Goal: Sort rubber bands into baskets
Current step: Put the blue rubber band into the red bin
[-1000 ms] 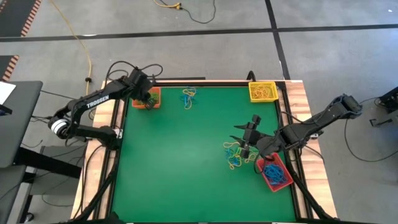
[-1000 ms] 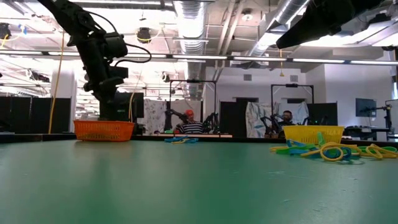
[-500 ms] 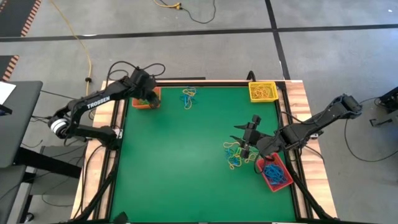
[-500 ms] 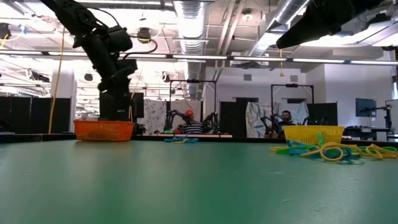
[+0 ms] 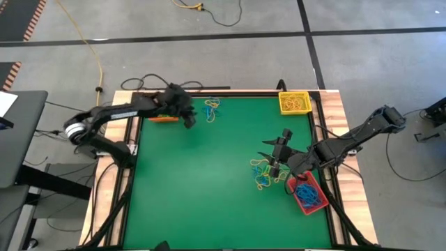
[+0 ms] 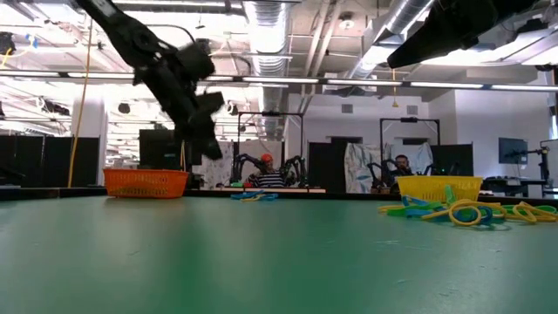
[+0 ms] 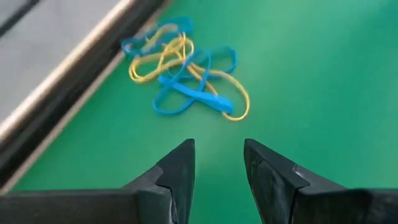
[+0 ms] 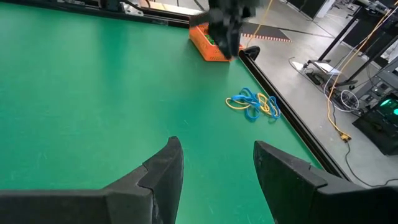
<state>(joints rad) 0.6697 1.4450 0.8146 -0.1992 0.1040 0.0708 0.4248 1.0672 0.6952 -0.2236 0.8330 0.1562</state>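
The left arm reaches along the far edge of the green surface point(image 5: 195, 181), its left gripper point(image 5: 189, 120) raised off the felt between the orange basket point(image 5: 162, 118) and a small tangle of rubber bands point(image 7: 186, 74). In its wrist view the two dark, wedge-shaped fingers point(image 7: 177, 171) stand apart with a clear gap and nothing between them, pointed at those thin blue and yellow loops lying flat just beside the surface's dark rim. The right arm stretches in from the near-right side, its right gripper point(image 5: 279, 148) hovering over bare felt near a second heap of yellow, blue and green bands point(image 5: 263, 173); its fingers point(image 8: 163, 177) are spread wide and hold nothing. The red basket point(image 5: 307, 196), a shallow ribbed plastic tray, holds blue bands; the yellow basket point(image 5: 294, 102) sits at the far right corner with yellow loops inside.
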